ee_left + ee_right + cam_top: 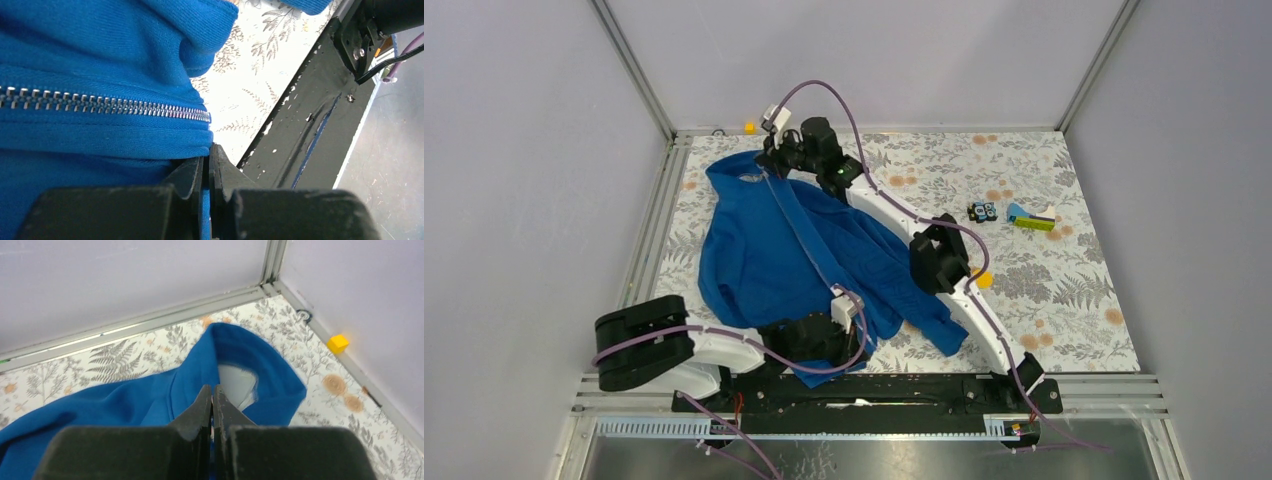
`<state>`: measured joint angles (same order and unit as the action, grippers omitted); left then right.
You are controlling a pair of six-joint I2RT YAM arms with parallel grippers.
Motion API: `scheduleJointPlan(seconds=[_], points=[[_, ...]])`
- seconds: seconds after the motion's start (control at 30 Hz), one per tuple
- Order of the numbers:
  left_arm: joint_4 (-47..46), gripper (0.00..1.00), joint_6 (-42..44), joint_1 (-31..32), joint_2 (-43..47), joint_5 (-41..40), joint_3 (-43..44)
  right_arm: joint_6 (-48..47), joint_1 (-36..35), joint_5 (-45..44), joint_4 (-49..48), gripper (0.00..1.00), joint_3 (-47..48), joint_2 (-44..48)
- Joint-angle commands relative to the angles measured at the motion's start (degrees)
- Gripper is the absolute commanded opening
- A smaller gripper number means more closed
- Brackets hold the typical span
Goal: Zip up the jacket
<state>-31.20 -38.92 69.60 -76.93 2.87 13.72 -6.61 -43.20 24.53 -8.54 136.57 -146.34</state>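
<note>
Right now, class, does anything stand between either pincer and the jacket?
Nothing visible does. The left pincer is shut on the hem of the jacket beside the end of the zipper; the right pincer sits shut at the collar.

Royal-blue jacket (794,255) — lying on the table with its front lifted at the collar, zipper closed, collar farthest away

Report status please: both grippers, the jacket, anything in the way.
Left gripper shut on hem of royal-blue fabric jacket. Right gripper shut at collar. Silvery metal zipper meshed near hem. Small yellow cube apart, not blocking.
</note>
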Motion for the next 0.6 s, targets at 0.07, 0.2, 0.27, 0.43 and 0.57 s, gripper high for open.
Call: scheduleJointPlan(seconds=[0.07, 0.2, 0.27, 0.43, 0.57], points=[[-3.48, 0.0, 0.75, 4.14, -7.96, 12.54, 2.44, -0.12, 3.94, -4.58, -6.05, 0.0, 18.3, -7.34], [-3.26, 0.0, 2.71, 5.45, -12.66, 17.12, 6.49, -0.22, 4.88, -6.43, -13.72, 0.0, 15.27, -6.09], [-2.68, 0.0, 3.09, 5.54, -14.16, 17.4, 7.76, -0.31, 5.09, -7.04, -13.9, 0.0, 19.05, -7.4], [-3.11, 0.0, 2.92, 5.12, -14.81, 16.55, 7.89, -0.95, 5.81, -8.33, -17.73, 0.0, 17.77, -6.37], [-2.15, 0.0, 1.38, 3.65, -16.45, 15.57, 8.48, 0.32, 6.47, -7.61, -18.27, 0.0, 19.56, -7.56]])
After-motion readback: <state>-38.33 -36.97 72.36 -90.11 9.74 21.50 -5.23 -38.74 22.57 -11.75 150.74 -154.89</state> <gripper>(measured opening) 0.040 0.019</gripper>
